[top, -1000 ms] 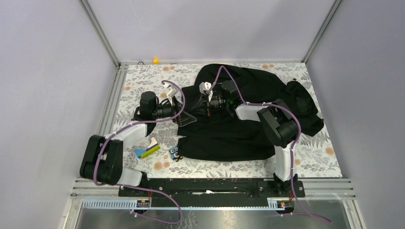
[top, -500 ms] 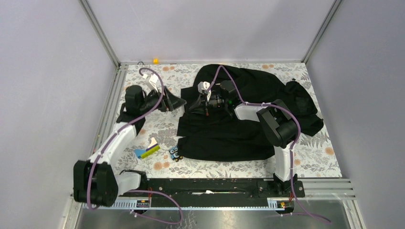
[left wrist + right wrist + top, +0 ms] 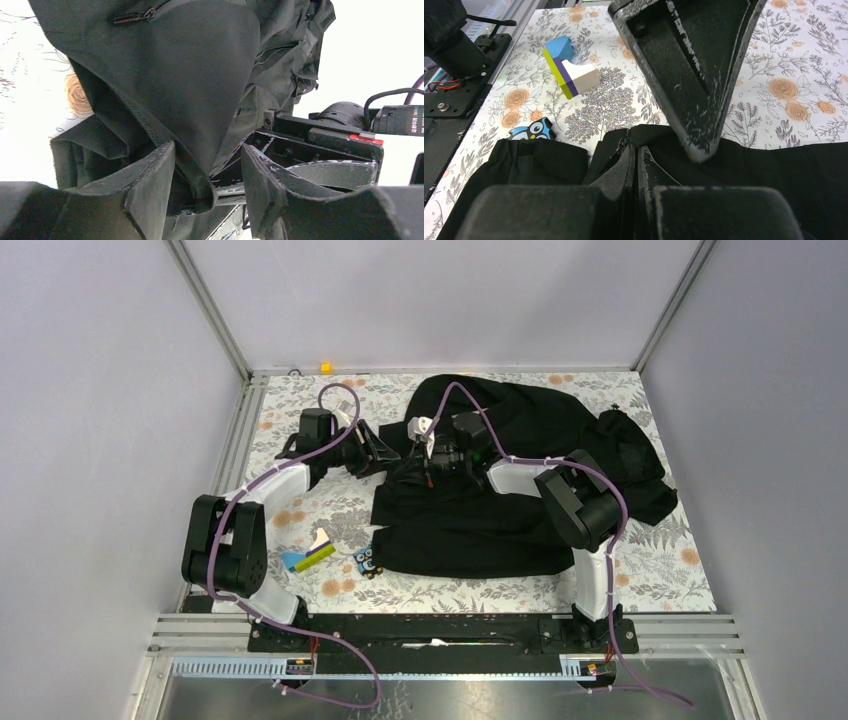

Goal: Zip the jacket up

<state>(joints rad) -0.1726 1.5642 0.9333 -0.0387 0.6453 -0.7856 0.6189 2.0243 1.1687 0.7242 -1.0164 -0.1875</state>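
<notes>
Looking over a pale, flower-printed worktop (image 3: 660, 570). Finding a blue, yellow-green and white block (image 3: 308, 556) lying at the near left, with a small blue owl figure (image 3: 366, 562) sitting just right of it, apart. Spotting a small orange piece (image 3: 325, 367) resting at the far edge, left of centre.

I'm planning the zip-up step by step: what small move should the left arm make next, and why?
Probably close the left pincer: its fingers stand apart with a fold of the jacket between them, not pinched, while the right pincer is shut on the front edge.
</notes>
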